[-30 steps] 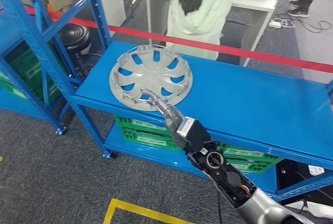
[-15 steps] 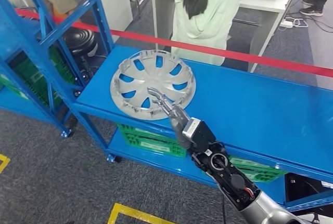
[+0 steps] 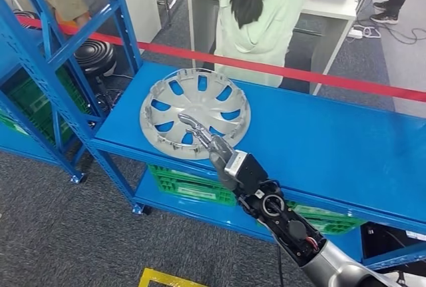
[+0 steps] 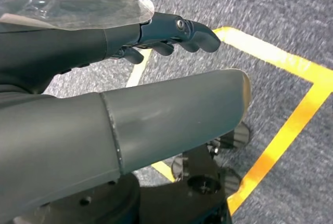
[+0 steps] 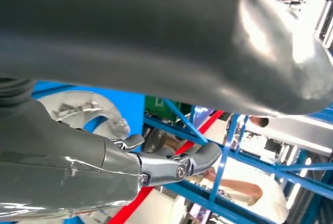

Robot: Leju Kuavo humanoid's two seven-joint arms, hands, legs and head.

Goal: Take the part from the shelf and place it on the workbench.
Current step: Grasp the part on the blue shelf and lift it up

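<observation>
Rising from the frame's lower right, the silver right arm (image 3: 337,270) is showing an exposed black section with round fittings and what may be red wiring, a grey-and-black wrist block, and a shiny metallic hand (image 3: 204,137).

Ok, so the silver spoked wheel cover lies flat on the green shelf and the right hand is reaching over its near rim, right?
Not quite: the shelf is blue, as the head view shows. The silver spoked wheel cover does lie flat on it, with the right hand reaching over its near rim.
</observation>
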